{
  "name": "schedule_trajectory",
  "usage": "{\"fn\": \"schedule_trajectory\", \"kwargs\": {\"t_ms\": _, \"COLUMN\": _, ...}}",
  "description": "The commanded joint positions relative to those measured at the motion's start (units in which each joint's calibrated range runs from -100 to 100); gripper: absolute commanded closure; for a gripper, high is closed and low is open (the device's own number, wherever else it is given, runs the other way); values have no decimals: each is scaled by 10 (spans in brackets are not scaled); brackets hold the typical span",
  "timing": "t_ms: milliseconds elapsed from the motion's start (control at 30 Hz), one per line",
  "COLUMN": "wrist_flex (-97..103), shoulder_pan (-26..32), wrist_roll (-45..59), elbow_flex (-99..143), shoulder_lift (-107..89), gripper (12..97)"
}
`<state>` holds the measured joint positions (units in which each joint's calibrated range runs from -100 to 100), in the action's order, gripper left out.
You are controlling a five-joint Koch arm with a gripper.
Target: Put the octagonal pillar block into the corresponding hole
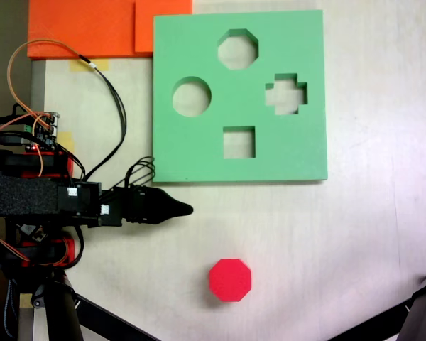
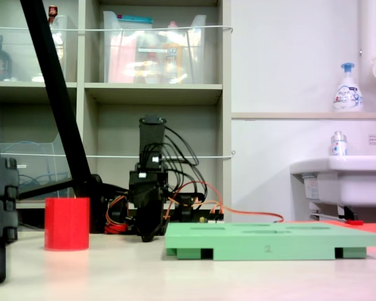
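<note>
Your pincer (image 1: 187,209) hangs empty above the desk (image 1: 355,249); whether its jaws are open or shut cannot be told. The octagonal pillar block (image 1: 231,280) stands upright nearby, well apart from the green board's octagonal hole (image 1: 238,49). Open wide, centre over the block, and grip two opposite flat faces.

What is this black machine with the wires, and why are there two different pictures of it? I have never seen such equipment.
It is a small hobby robot arm. Its gripper is the pointed black tip; whether it is open or shut cannot be told, and it holds nothing. One fixed view looks straight down on the table; the other stands low at table height, looking from the side. On the table lie a red octagonal block and a flat green board with four cutouts: round, square, cross-shaped, and an octagonal hole. The block belongs in that hole. Orange sheets lie at the table's far edge.
</note>
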<state>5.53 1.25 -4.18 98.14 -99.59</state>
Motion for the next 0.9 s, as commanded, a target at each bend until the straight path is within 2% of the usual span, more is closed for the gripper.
{"fn": "schedule_trajectory", "kwargs": {"t_ms": 0, "wrist_flex": -15, "shoulder_pan": 20, "wrist_roll": 45, "elbow_flex": 19, "shoulder_lift": -4, "gripper": 603}}
{"fn": "schedule_trajectory", "kwargs": {"t_ms": 633, "wrist_flex": -16, "shoulder_pan": 23, "wrist_roll": 45, "elbow_flex": 19, "shoulder_lift": -4, "gripper": 603}}
{"fn": "schedule_trajectory", "kwargs": {"t_ms": 700, "wrist_flex": -16, "shoulder_pan": 18, "wrist_roll": 41, "elbow_flex": 19, "shoulder_lift": -4, "gripper": 625}}
{"fn": "schedule_trajectory", "kwargs": {"t_ms": 800, "wrist_flex": -12, "shoulder_pan": 7, "wrist_roll": -11, "elbow_flex": 19, "shoulder_lift": -4, "gripper": 626}}
{"fn": "schedule_trajectory", "kwargs": {"t_ms": 867, "wrist_flex": -18, "shoulder_pan": -5, "wrist_roll": -118, "elbow_flex": 19, "shoulder_lift": -4, "gripper": 585}}
